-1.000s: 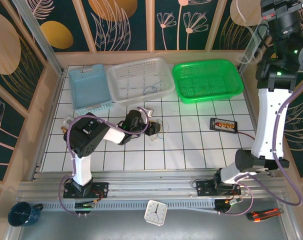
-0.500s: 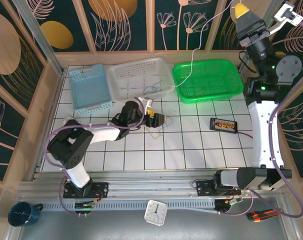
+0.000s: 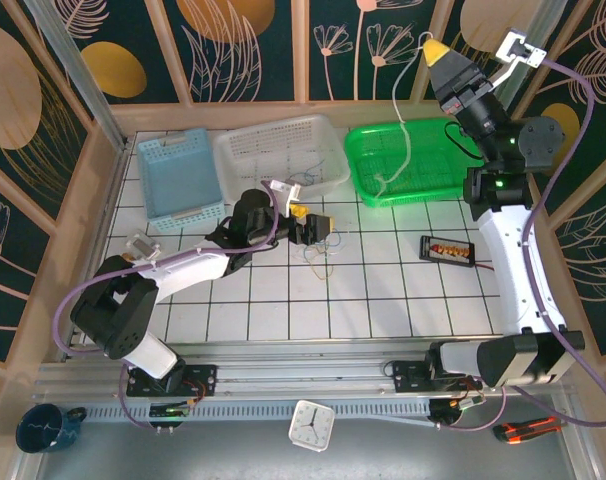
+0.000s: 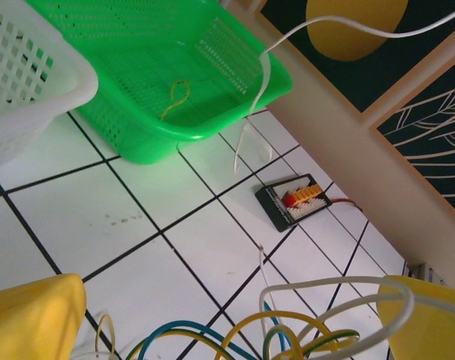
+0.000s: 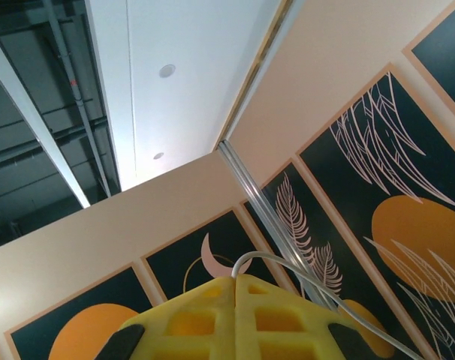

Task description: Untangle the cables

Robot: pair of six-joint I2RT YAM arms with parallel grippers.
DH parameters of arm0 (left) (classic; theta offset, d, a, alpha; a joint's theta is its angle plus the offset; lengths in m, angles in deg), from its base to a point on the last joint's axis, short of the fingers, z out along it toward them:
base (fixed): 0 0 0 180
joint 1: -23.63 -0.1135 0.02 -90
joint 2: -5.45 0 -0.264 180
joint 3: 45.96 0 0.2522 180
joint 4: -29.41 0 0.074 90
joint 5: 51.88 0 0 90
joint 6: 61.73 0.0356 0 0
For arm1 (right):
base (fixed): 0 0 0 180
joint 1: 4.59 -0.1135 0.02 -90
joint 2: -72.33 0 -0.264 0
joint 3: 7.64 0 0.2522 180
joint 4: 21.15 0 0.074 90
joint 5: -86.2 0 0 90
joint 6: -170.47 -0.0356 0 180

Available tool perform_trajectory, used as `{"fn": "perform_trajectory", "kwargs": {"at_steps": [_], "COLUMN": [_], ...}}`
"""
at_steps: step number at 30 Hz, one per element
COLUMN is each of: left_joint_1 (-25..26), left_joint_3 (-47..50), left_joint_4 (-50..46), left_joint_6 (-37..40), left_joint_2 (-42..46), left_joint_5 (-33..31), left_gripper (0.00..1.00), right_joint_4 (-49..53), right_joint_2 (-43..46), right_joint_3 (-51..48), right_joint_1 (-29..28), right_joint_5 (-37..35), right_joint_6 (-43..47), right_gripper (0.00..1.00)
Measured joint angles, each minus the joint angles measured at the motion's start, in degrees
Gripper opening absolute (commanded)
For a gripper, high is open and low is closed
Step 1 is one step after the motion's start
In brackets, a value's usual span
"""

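Surface: white tiled table (image 3: pixel 383 300) with dark grid lines, boxed in by tan wooden walls and dark panels painted with leaves and orange discs.
Far edge: a blue basket (image 3: pixel 178 180), a white basket (image 3: pixel 283 150) and a green basket (image 3: pixel 413 160) stand side by side.
My left gripper (image 3: pixel 309 226): raised over the middle tiles, just in front of the white basket. My yellow fingers (image 4: pixel 32 319) stand wide apart and hold nothing.
Cable clump (image 3: pixel 319 253): lies on the tiles right under my left gripper. In my left wrist view its blue, yellow and white loops (image 4: pixel 287 334) curl between my two fingers, and I cannot tell whether either finger touches them.
My right gripper (image 3: pixel 435 48): raised high above the far right corner, pointing up at the wall panels. My yellow fingertips (image 5: pixel 235 315) are pressed together, pinching the white cable (image 5: pixel 287 274).
White cable (image 3: pixel 408 130): hangs from my right fingertips in a long loose curve, and its lower end dangles in front of the green basket. From my left wrist it crosses over the basket's near rim (image 4: pixel 263 67).
Green basket's inside: one short yellow wire (image 4: pixel 176 96) lies curled on the mesh floor.
Right-hand tiles: a small black board with red and yellow parts (image 3: pixel 448 249) lies flat, well apart from the clump.
Near rail: a small white clock (image 3: pixel 310 424), a dark mug (image 3: pixel 45 428) and an orange utility knife (image 3: pixel 528 430) lie off the tiles.
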Motion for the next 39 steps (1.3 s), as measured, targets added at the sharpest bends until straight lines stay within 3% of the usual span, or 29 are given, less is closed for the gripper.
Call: {"fn": "perform_trajectory", "kwargs": {"at_steps": [9,14,20,28,39], "left_joint_1": [0.11,1.46,2.91,2.91,2.91], "left_joint_3": [-2.73,-8.59,-16.33,-21.55,-19.06], "left_joint_4": [-12.57,-24.74,-37.07,-46.56,-50.49], "left_joint_6": [4.20,7.76,11.91,14.34,14.34], "left_joint_2": [-9.33,-16.33,-16.85,-14.12,-5.18], "left_joint_5": [-7.80,-16.26,-25.09,-19.23,-15.21], "left_gripper": [0.99,0.99,0.99,0.99,0.99], "right_joint_4": [0.22,0.85,1.77,2.69,5.16], "right_joint_2": [0.48,0.59,0.59,0.59,0.52], "right_joint_3": [0.02,0.02,0.02,0.15,1.68], "right_joint_1": [-0.04,-0.07,-0.26,-0.81,-1.38], "right_joint_5": [0.20,0.22,0.20,0.17,1.09], "right_joint_6": [1.27,1.46,1.88,2.12,4.28], "right_gripper": [0.00,0.00,0.00,0.00,0.00]}}
